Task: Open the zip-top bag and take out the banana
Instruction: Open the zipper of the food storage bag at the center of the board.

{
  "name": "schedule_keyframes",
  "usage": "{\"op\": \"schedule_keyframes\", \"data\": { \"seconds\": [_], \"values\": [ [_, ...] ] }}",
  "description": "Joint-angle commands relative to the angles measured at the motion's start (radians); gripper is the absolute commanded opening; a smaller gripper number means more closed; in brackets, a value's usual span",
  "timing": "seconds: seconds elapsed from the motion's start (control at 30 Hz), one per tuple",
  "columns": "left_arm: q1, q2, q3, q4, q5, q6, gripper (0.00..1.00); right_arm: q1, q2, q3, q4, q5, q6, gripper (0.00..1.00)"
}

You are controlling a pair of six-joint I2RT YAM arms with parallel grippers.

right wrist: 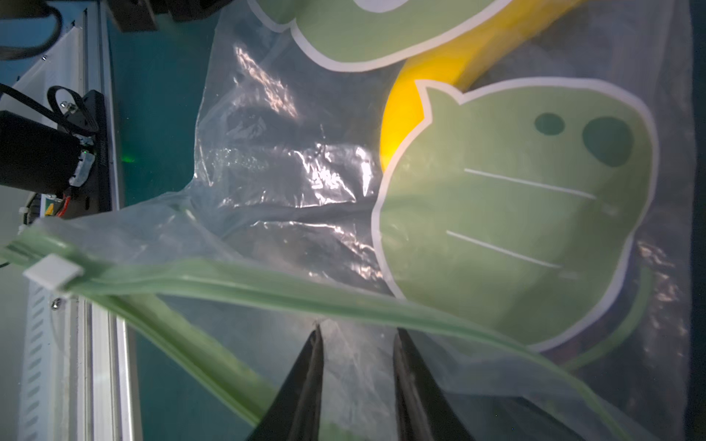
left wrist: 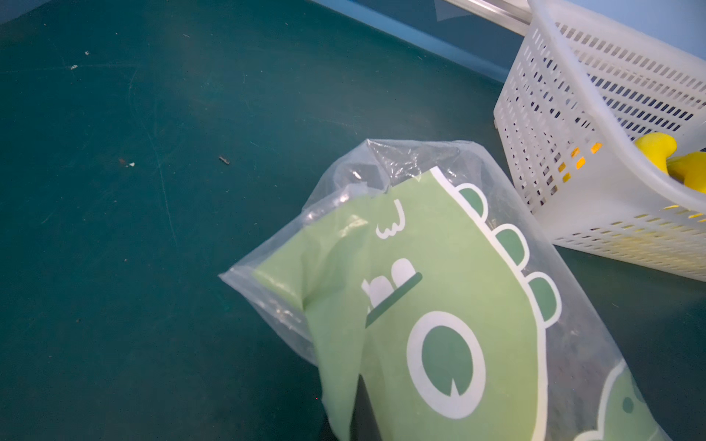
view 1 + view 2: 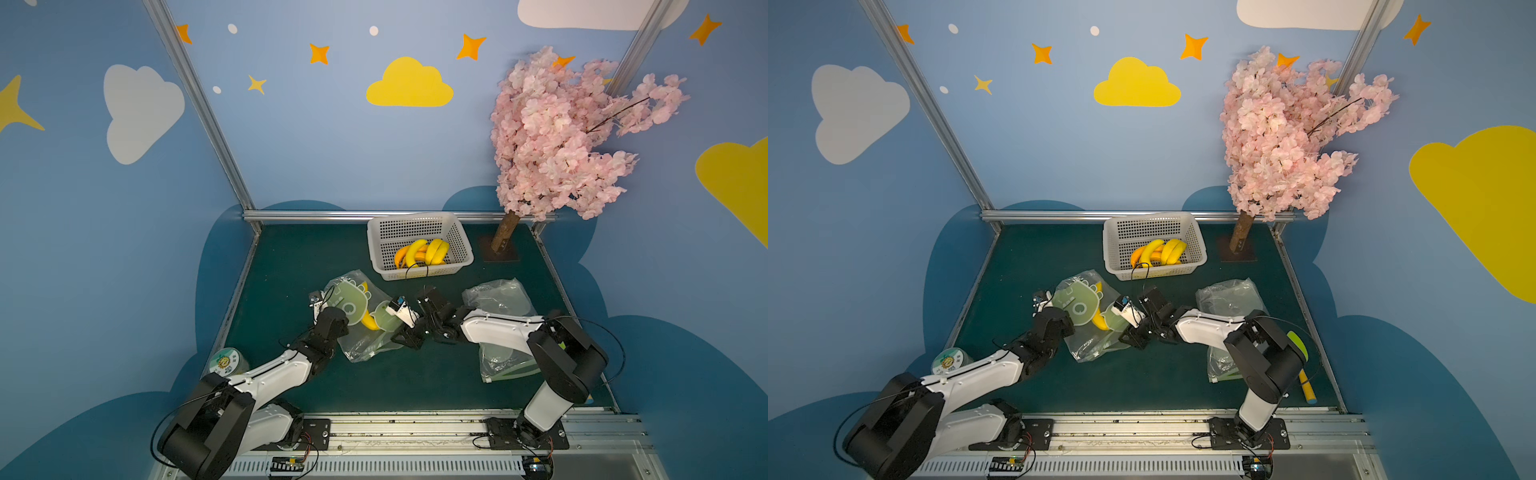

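The zip-top bag [image 3: 353, 303] [image 3: 1084, 307], clear film with green dinosaur prints, lies mid-table. The yellow banana [image 3: 368, 321] [image 1: 405, 114] is inside it, partly covered by the prints. My left gripper [image 3: 338, 316] is shut on the bag's left side. In the left wrist view the lifted bag [image 2: 420, 305] hides the jaws. My right gripper [image 1: 358, 336] [image 3: 395, 336] is at the bag's zip end, jaws apart, with clear film lying between its fingers [image 1: 315, 355]. The green zip strip [image 1: 267, 290] is parted into two strands, and its white slider [image 1: 53, 272] is at the far end.
A white basket [image 3: 419, 222] [image 2: 573, 114] holding several bananas stands behind the bag. One more clear bag lies on the right, under my right arm. A pink blossom tree [image 3: 505, 232] stands back right, and a round tin [image 3: 226, 361] front left.
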Motion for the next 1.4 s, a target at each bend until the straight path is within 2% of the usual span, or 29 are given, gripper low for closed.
{"op": "schedule_keyframes", "data": {
  "seconds": [0.0,0.23,0.27,0.3,0.33,0.37,0.43,0.47,0.6,0.67,0.77,0.87,1.0,1.1,1.2,1.37],
  "values": [
    [0.004,-0.014,0.005,0.014,0.002,-0.006,0.03,0.006,-0.088,-0.04,-0.003,0.019,0.019,0.33],
    [0.007,-0.011,0.005,0.012,0.022,-0.013,0.04,0.041,-0.105,-0.065,-0.02,0.027,0.043,0.31],
    [0.007,-0.01,0.01,0.007,0.027,-0.014,0.14,0.047,-0.094,-0.063,-0.017,0.029,0.046,0.31],
    [0.007,-0.007,0.018,-0.008,0.03,-0.012,0.35,0.052,-0.082,-0.06,-0.013,0.028,0.05,0.31],
    [0.005,-0.008,0.027,-0.032,0.029,-0.015,0.44,0.055,-0.073,-0.059,-0.008,0.024,0.052,0.31],
    [0.007,-0.014,0.042,-0.077,0.026,-0.019,0.47,0.058,-0.062,-0.059,-0.001,0.028,0.058,0.3],
    [0.005,-0.046,0.071,-0.167,0.036,-0.025,0.61,0.06,-0.049,-0.059,0.006,0.04,0.067,0.29],
    [0.005,-0.076,0.081,-0.201,0.053,-0.014,0.64,0.06,-0.045,-0.061,0.017,0.049,0.074,0.29],
    [-0.013,-0.213,0.084,-0.219,0.138,0.059,0.64,0.062,-0.027,-0.055,0.038,0.045,0.093,0.27],
    [-0.033,-0.267,0.093,-0.212,0.218,0.119,0.61,0.063,-0.012,-0.053,0.052,0.045,0.101,0.27],
    [-0.074,-0.293,0.098,-0.179,0.392,0.233,0.56,0.064,0.003,-0.042,0.057,0.048,0.11,0.27],
    [-0.137,-0.253,0.108,-0.174,0.5,0.312,0.54,0.064,0.008,-0.039,0.06,0.05,0.115,0.28],
    [-0.24,-0.159,0.129,-0.17,0.495,0.357,0.49,0.063,0.008,-0.038,0.061,0.053,0.124,0.28],
    [-0.28,-0.11,0.139,-0.161,0.477,0.359,0.47,0.065,0.006,-0.037,0.062,0.059,0.133,0.28],
    [-0.302,-0.103,0.146,-0.166,0.504,0.375,0.48,0.064,0.008,-0.03,0.053,0.06,0.133,0.28],
    [-0.338,-0.154,0.156,-0.261,0.469,0.407,0.48,0.064,0.018,-0.021,0.036,0.069,0.13,0.28]
  ]
}}
